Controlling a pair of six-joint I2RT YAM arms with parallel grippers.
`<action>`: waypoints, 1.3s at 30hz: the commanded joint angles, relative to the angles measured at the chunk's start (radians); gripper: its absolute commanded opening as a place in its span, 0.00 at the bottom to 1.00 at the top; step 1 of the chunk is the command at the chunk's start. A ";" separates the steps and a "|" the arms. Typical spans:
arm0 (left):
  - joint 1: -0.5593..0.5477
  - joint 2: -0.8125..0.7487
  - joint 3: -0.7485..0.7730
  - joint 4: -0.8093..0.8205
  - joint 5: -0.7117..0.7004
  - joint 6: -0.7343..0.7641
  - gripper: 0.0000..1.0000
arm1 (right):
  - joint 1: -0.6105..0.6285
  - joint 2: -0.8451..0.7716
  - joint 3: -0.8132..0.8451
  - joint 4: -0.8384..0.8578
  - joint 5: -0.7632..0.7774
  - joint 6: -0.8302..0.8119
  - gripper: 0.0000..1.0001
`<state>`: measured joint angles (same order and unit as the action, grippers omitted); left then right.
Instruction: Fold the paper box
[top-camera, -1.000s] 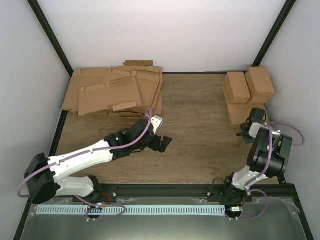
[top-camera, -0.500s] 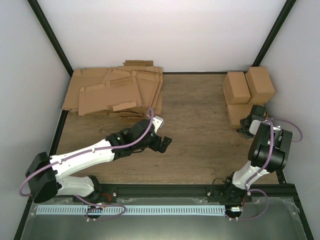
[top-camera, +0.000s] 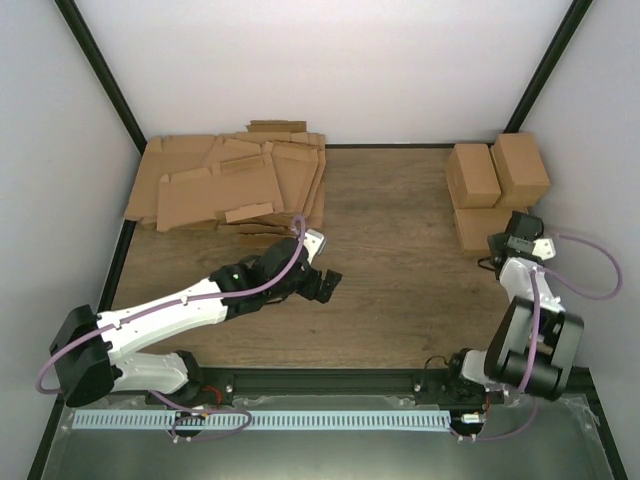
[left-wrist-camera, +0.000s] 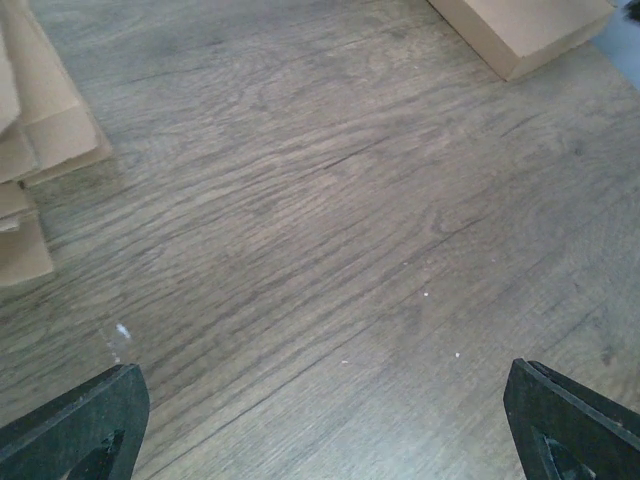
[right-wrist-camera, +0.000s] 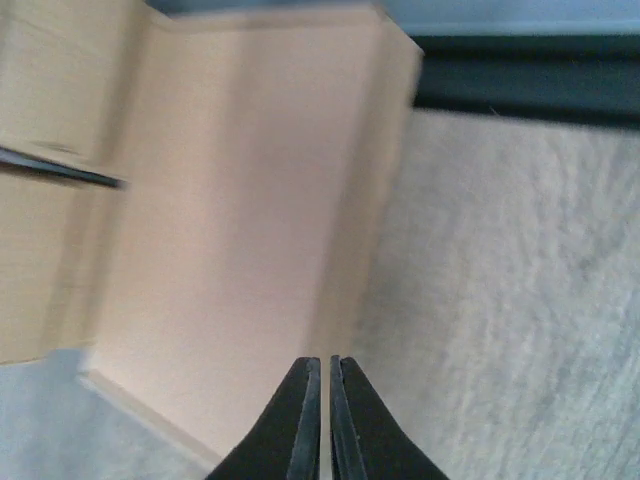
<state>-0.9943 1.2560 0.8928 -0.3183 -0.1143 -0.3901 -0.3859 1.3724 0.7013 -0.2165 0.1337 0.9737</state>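
The paper box (top-camera: 478, 228) is a shallow brown carton lying at the right of the table, in front of two taller cartons. Its flat top fills the left of the right wrist view (right-wrist-camera: 230, 250), and one corner shows in the left wrist view (left-wrist-camera: 525, 30). My right gripper (top-camera: 499, 243) is shut with nothing between its fingers. It hovers just above the box's front edge. My left gripper (top-camera: 325, 283) is open over bare wood at mid-table (left-wrist-camera: 322, 400), far from the box.
Two blocky brown cartons (top-camera: 472, 175) (top-camera: 521, 167) stand at the back right. A stack of flat die-cut cardboard sheets (top-camera: 230, 185) lies at the back left, its edges at the left of the left wrist view (left-wrist-camera: 40, 130). Black frame posts rise at the corners.
The right arm has drawn back and its wrist has turned, lifting the shut gripper up from the shallow box. The left arm has barely moved.
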 joint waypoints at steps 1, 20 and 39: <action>0.008 -0.025 0.024 -0.036 -0.090 -0.001 1.00 | 0.071 -0.166 0.020 -0.017 0.078 -0.075 0.07; 0.451 -0.450 -0.351 0.176 -0.260 -0.064 1.00 | 0.579 -0.449 -0.316 0.475 -0.295 -0.701 1.00; 0.546 -0.457 -0.590 0.430 -0.365 0.030 1.00 | 0.581 -0.340 -0.434 0.653 -0.375 -0.635 1.00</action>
<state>-0.4530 0.7963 0.3008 0.0532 -0.4866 -0.3763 0.1860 1.0367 0.3016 0.3397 -0.2131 0.3164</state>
